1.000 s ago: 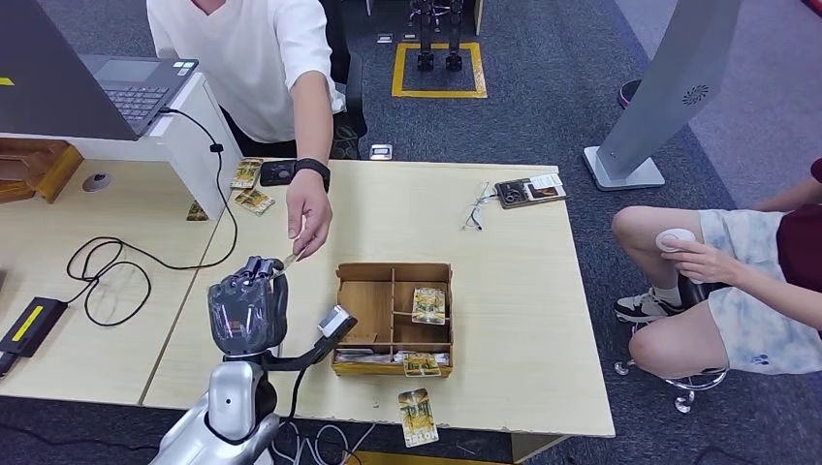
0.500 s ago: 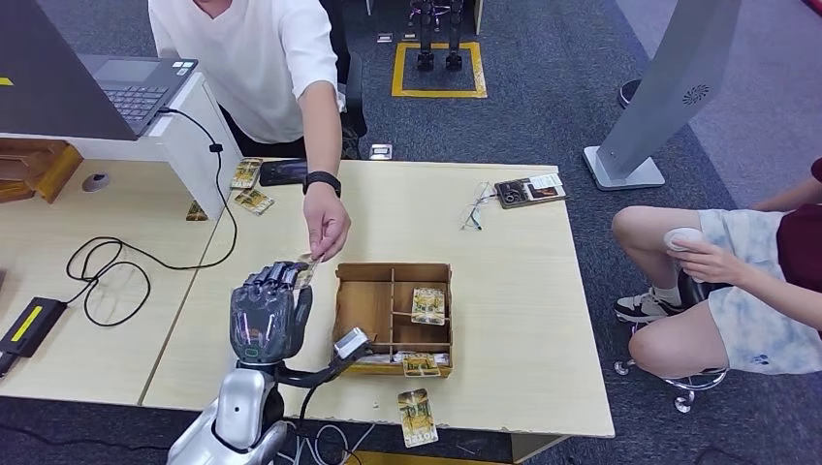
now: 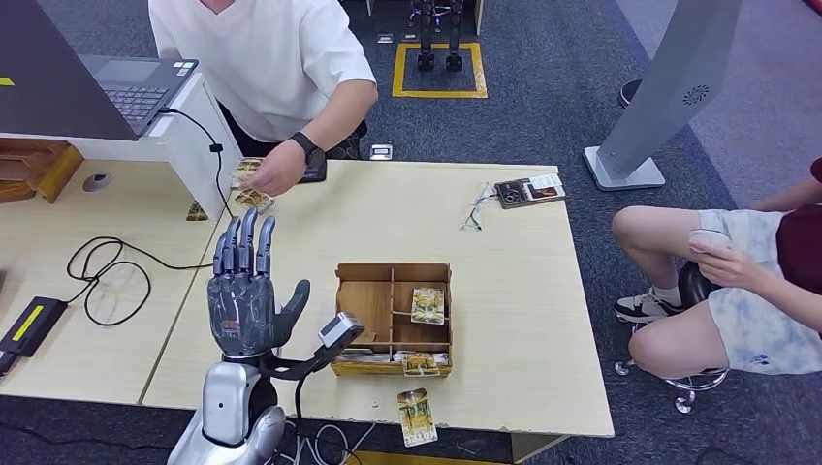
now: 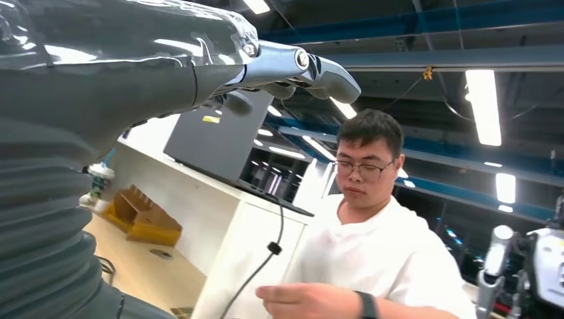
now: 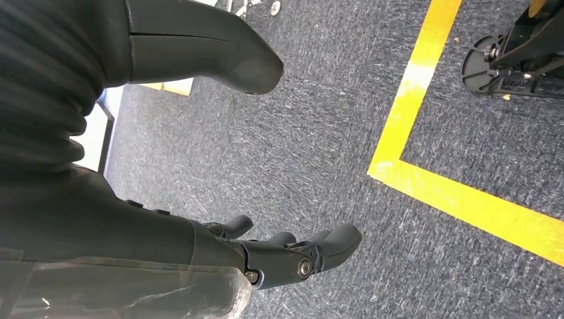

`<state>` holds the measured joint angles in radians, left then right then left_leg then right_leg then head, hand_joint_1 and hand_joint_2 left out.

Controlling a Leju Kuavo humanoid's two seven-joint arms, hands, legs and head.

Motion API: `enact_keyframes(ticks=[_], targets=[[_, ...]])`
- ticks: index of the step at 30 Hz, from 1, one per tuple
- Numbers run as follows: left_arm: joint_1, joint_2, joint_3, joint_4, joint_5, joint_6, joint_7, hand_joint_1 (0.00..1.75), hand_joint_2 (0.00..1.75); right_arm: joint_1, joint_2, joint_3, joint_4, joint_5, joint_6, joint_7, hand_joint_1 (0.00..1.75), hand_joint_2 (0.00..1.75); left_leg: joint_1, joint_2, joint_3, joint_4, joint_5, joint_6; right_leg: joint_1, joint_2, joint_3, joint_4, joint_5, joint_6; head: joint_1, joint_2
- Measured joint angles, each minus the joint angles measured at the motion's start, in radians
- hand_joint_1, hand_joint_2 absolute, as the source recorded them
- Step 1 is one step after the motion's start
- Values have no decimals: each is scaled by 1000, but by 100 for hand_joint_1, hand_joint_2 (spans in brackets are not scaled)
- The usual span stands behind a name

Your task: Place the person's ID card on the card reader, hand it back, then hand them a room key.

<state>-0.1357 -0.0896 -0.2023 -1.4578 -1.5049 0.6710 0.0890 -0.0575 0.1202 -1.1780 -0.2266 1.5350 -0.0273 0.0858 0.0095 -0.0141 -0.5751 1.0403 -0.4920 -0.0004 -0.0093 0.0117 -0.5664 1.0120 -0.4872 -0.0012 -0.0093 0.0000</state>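
The robot's left hand [image 3: 246, 295] hovers open-fingered and empty above the table (right hand [image 5: 286, 256] hangs loose over carpet), room-key cards [image 3: 427, 303] lying in the wooden tray [image 3: 363, 299] just to its right.

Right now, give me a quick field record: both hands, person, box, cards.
left hand: raised over the table, fingers spread, holds nothing
right hand: hanging over the carpet, fingers loosely apart, holds nothing
person's hand: at the table's far edge, by the cards there
wooden box: open, divided, cards in its compartments
loose card: near edge of the table, in front of the box
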Motion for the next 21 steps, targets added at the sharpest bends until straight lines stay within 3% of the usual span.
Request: enact_keyframes(ticks=[7,12,21], targets=[[31,-125,146,11,284,0,-388,0,175,1,0,0,0,-15,-1,0,0,175,0,0,0,0,0,0,0,0,0,0,0,0,0,0],[71,-150,151,17,446,0,-444,0,175,4,0,-1,0,-19,0,0,0,175,0,0,0,0,-1,1,0,0,0,0,0,0,0,0],[159,-130,71,-55,572,0,-557,0,175,6,0,-5,0,-21,-1,-2,0,175,0,0,0,0,-1,1,0,0,0,0,0,0,0,0]])
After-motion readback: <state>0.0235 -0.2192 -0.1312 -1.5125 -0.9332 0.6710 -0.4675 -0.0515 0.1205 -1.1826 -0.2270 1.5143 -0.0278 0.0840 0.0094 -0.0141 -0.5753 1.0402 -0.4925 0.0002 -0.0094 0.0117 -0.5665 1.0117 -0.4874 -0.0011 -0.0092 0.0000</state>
